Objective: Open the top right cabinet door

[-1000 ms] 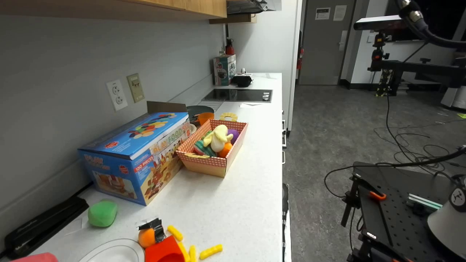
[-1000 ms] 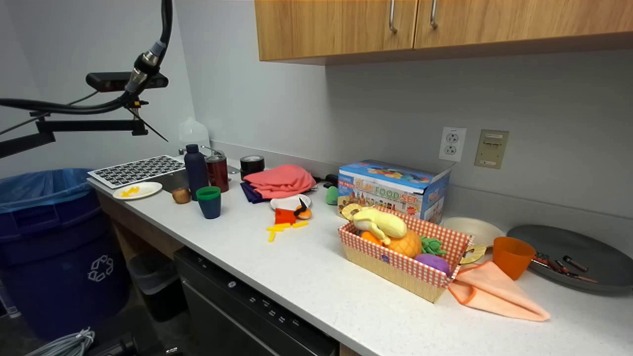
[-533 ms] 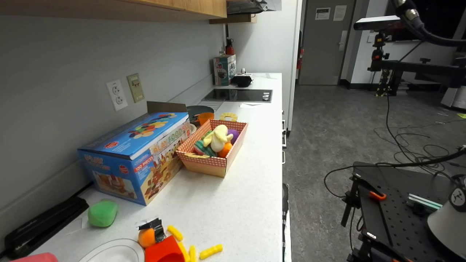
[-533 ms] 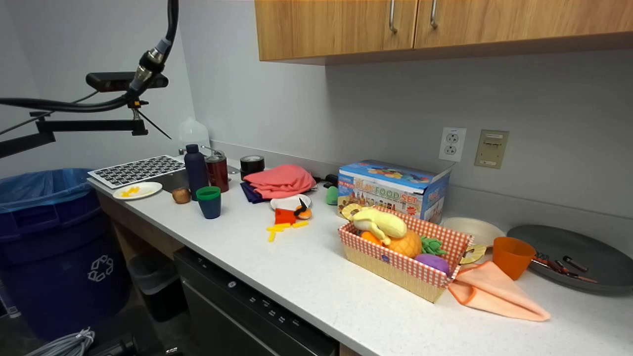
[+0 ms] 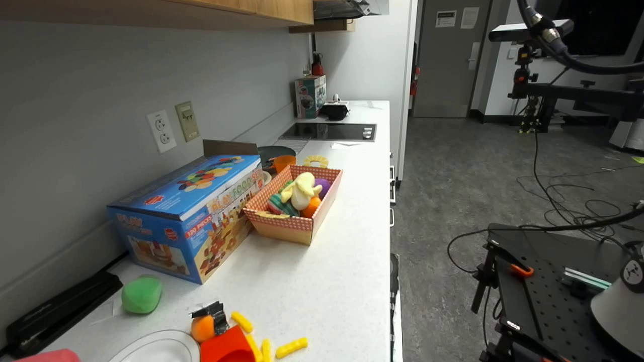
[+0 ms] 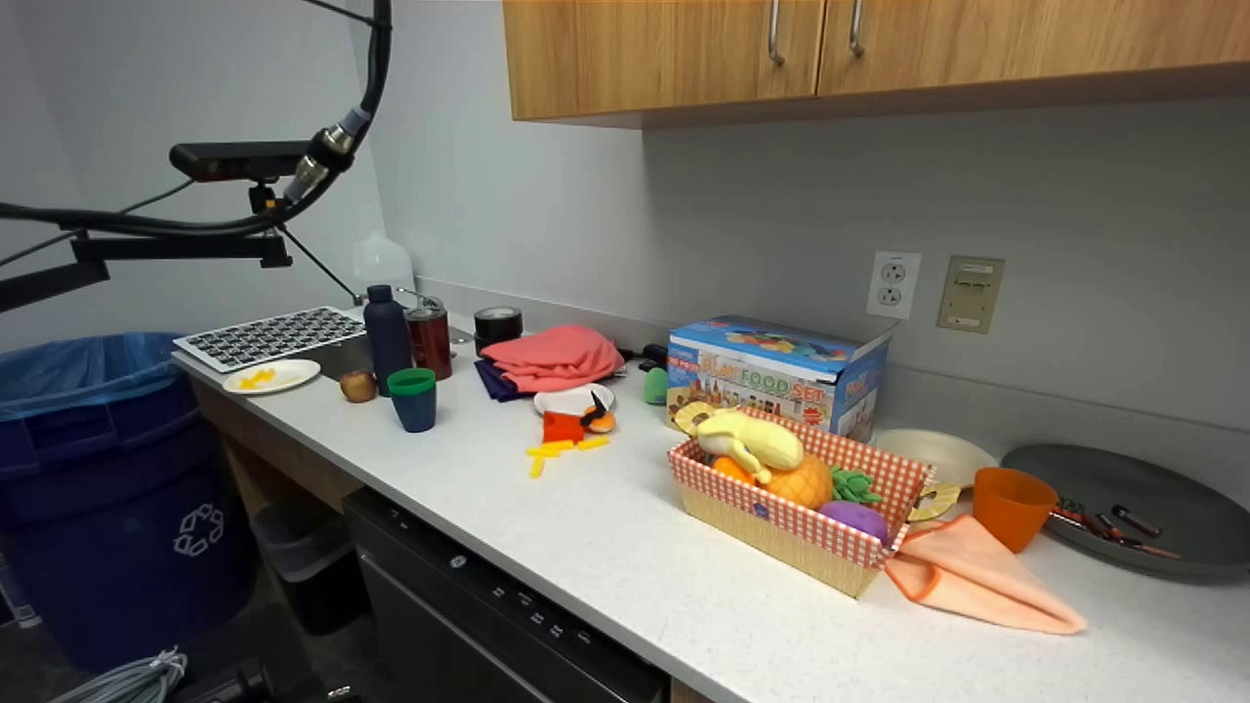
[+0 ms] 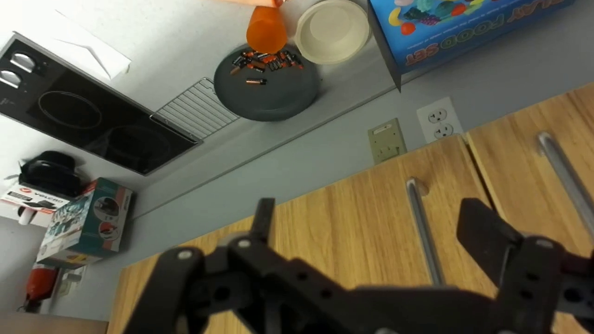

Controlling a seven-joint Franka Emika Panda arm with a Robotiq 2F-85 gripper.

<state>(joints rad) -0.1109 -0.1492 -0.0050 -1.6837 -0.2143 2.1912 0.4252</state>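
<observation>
Wrist view: gripper [image 7: 366,220] across the bottom of the view, fingers [image 7: 485,236] spread wide, nothing held between them. Framed in the gap: top right cabinet door [image 7: 343,227], light-brown wood, closed, its lower edge toward the top of the view. The door's metal bar handle [image 7: 423,227] shows in the gap too, nearer the finger at the right of the view; one end hidden behind the gripper. Contact with the wood: cannot tell. Neighbouring door [image 7: 524,176] alongside, partly behind that same finger. Beyond the lower edge: outlet [image 7: 440,119], beige wall plate [image 7: 387,141], dark gray plate [image 7: 274,99] with loose batteries [image 7: 267,60], orange cup [image 7: 266,30] and cream bowl [image 7: 332,30] just beside it, electric cooktop [image 7: 93,104] at left.

In an exterior view: the pair of doors closed, lower parts only; the task's one at right. Below, on the counter [image 6: 586,527], PLAY FOOD SET box [image 6: 771,371] near the wall, gingham-lined basket [image 6: 762,532] in front with a plush banana [image 6: 757,439] on top of its load, peach cloth [image 6: 986,581] beside the basket. Farther left, navy bottle [image 6: 388,342] upright just beside a red tumbler [image 6: 432,342].

In an exterior view: underside of the wall cabinet [image 5: 151,12], upper left, plus a strip of door front; which door, cannot tell. Lower right, the arm's white base [image 5: 621,314] on a black perforated cart [image 5: 548,291].
</observation>
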